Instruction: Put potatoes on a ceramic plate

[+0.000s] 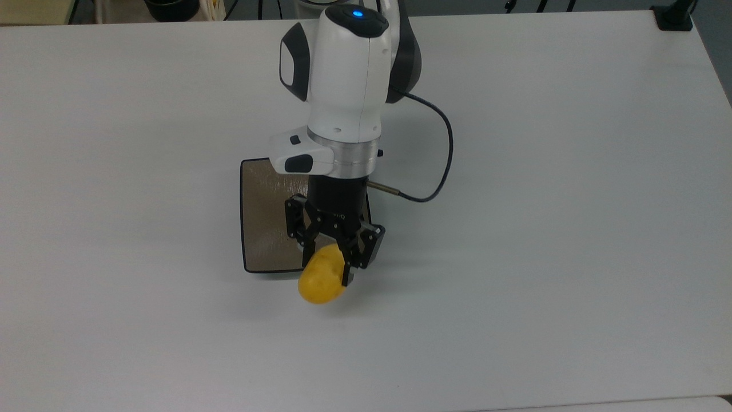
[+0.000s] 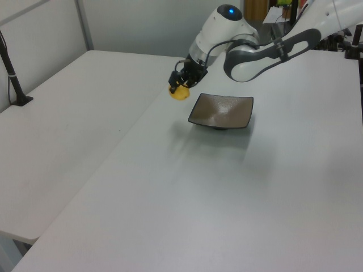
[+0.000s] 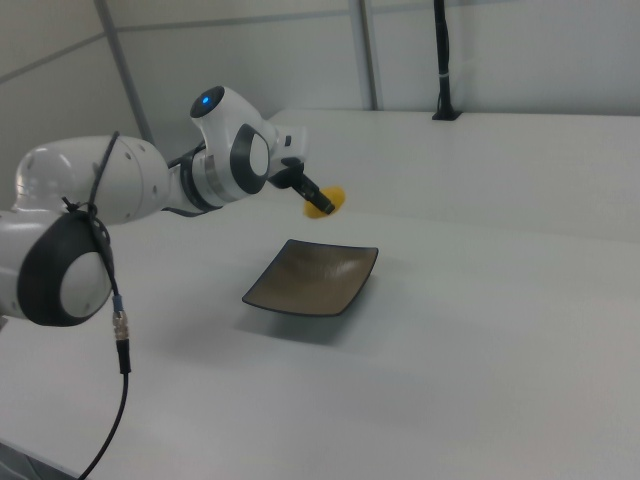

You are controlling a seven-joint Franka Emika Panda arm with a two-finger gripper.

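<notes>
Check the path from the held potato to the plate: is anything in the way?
Nothing visible is. The gripper holds the potato in the air beside the plate, whose dished top is bare. The white table between them holds nothing else.
</notes>
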